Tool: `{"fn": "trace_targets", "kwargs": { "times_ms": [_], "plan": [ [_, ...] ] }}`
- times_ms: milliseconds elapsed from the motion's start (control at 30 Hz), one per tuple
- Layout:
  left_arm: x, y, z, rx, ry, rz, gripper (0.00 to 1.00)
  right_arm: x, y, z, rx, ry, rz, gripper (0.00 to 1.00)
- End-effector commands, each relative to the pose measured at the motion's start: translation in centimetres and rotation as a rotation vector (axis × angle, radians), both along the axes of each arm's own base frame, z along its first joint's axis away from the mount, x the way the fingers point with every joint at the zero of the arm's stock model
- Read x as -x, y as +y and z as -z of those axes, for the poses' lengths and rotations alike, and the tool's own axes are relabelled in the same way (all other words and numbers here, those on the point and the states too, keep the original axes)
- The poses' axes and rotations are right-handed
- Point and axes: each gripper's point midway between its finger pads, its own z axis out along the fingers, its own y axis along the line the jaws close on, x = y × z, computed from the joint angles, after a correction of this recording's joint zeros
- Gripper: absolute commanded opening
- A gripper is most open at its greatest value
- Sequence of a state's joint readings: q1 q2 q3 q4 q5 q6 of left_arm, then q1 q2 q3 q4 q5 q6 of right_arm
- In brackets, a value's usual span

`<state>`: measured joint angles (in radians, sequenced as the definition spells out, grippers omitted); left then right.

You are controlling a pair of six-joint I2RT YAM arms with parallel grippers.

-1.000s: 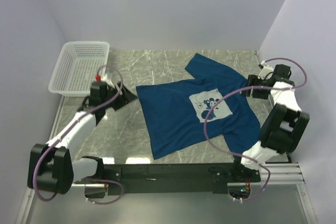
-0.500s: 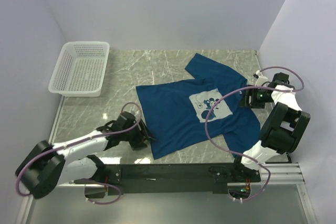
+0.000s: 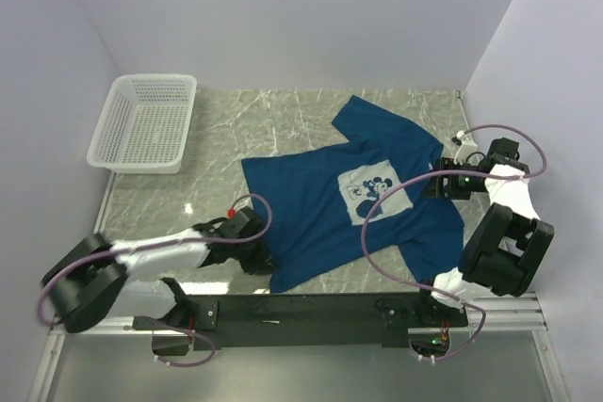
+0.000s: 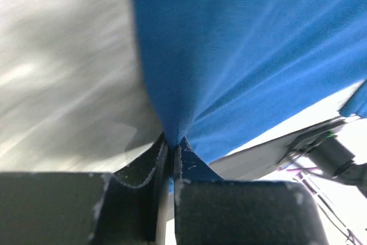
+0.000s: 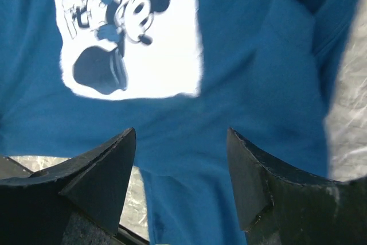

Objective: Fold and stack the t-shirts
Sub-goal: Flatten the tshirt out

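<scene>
While the dark blue t-shirt (image 3: 311, 209) lies spread print-up on the marble tabletop (image 3: 226, 115), the left gripper (image 3: 256, 257) pinches its near-left hem corner.
In the left wrist view its fingers (image 4: 135, 173) are pressed together on a fold of blue cloth, with taut creases fanning away. The right gripper (image 5: 180, 133) hangs over the shirt's right side, jaws apart and holding nothing, near the cartoon print (image 5: 132, 32). A white mesh basket (image 3: 141, 124) sits far left, well apart from the shirt.

grey marble tabletop (image 3: 283, 115) between plain lavender walls (image 3: 283, 16).
</scene>
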<state>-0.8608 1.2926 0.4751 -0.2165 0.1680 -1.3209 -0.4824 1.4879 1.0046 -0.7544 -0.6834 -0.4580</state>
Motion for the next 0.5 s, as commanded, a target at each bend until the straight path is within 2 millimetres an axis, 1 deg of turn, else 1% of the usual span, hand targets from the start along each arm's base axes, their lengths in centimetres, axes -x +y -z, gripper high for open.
{"fn": "trace_targets", "kwargs": {
  "times_ms": [0, 33, 67, 100, 167, 200, 233, 267, 300, 367, 400, 433, 467],
  "plan": [
    [2.7, 5.0, 0.1, -0.102, 0.047, -0.036, 0.07, 0.1, 0.4, -2.1, 0.014, -0.083, -0.031, 0.71],
    [2.8, 5.6, -0.5, -0.089, 0.046, -0.064, 0.07, 0.1, 0.5, -2.3, 0.010, -0.091, -0.034, 0.71],
    [2.9, 7.3, -0.7, -0.116, 0.077, -0.124, 0.06, 0.1, 0.6, -2.6, 0.014, -0.102, -0.038, 0.71],
    [2.4, 7.7, -2.4, -0.059, 0.028, -0.160, 0.06, 0.2, 0.7, -2.7, 0.012, -0.104, -0.041, 0.71],
    [1.6, 9.2, -3.7, -0.024, 0.020, -0.257, 0.07, 0.2, 0.8, -2.9, 0.012, -0.115, -0.051, 0.71],
    [1.8, 9.7, -4.6, 0.002, 0.010, -0.274, 0.08, 0.3, 0.9, -2.9, 0.011, -0.115, -0.059, 0.71],
    [2.0, 10.0, -4.9, 0.012, 0.008, -0.273, 0.09, 0.2, 0.9, -3.0, 0.009, -0.120, -0.069, 0.71],
    [2.3, 9.8, -5.4, 0.040, 0.023, -0.261, 0.12, 0.2, 1.0, -3.0, 0.009, -0.126, -0.086, 0.71],
    [2.3, 9.8, -6.1, 0.059, 0.006, -0.244, 0.30, 0.1, 1.0, -3.3, 0.009, -0.128, -0.098, 0.71],
    [2.1, 9.5, -7.5, 0.091, -0.030, -0.222, 0.49, -0.3, 1.2, -3.3, 0.015, -0.129, -0.137, 0.71],
    [1.1, 9.5, -10.0, 0.111, -0.118, -0.218, 0.65, -1.1, 1.0, -3.8, 0.030, -0.141, -0.147, 0.71],
    [0.5, 9.7, -11.4, 0.113, -0.177, -0.225, 0.73, -1.6, 1.0, -3.4, 0.029, -0.123, -0.152, 0.71],
    [-0.3, 9.9, -13.0, 0.120, -0.243, -0.235, 0.86, -2.2, 1.5, -3.3, 0.048, -0.113, -0.174, 0.71]
  ]
}}
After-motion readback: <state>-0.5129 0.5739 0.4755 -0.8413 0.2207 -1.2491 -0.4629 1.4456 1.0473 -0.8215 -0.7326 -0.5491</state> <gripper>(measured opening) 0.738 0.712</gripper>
